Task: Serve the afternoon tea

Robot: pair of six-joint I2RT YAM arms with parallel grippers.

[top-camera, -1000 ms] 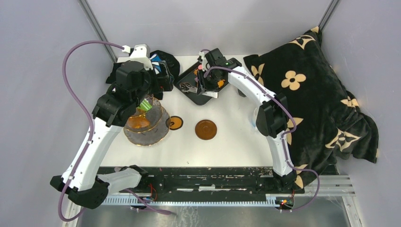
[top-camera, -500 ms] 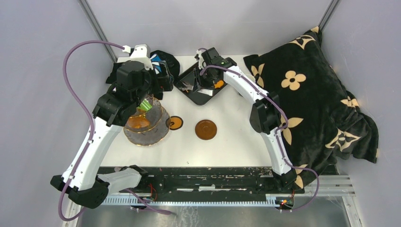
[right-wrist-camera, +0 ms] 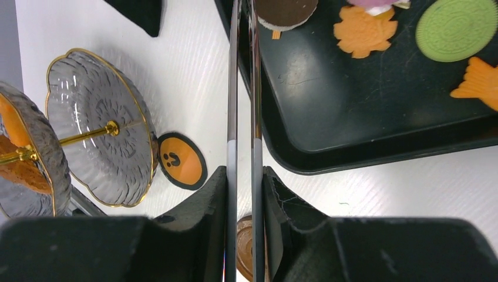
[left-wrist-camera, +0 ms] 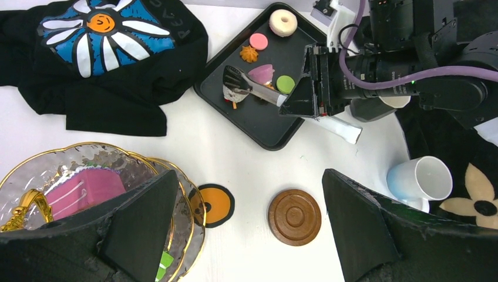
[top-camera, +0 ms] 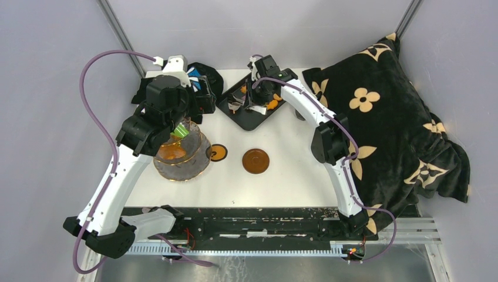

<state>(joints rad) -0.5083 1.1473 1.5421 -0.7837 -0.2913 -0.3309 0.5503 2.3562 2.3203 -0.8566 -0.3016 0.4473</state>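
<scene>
**A:** What is at the left?

**B:** The left gripper [left-wrist-camera: 248,176] hangs over the three-tier stand [right-wrist-camera: 97,88], jaws at their widest and holding nothing. A pink pastry [left-wrist-camera: 88,185] lies on the top tier. Just right of the stand are an orange disc [top-camera: 218,153] and then a brown saucer [top-camera: 256,161], both bare.

**A:** And the step in hand?

**B:** I'd say picking a pastry. On the far side, the right gripper [right-wrist-camera: 244,173] is squeezed onto the tongs [left-wrist-camera: 252,88], whose arms are pressed nearly parallel. Their tips sit at the brown-topped pastry [left-wrist-camera: 235,94] on the left part of the black tray [left-wrist-camera: 264,123]. I cannot tell whether the pastry is truly pinched.

**A:** How would you do it well?

**B:** Keep an even squeeze, so the tongs neither spring apart nor slip in the fingers. Lift straight up before swinging left, clear of the tray's rim and the pastries beside it. The left arm sits over the stand, so a tier may be hard to reach until it makes room.

**A:** Further right?

**B:** A white mug [left-wrist-camera: 420,179] stands near the blanket, untouched.
</scene>
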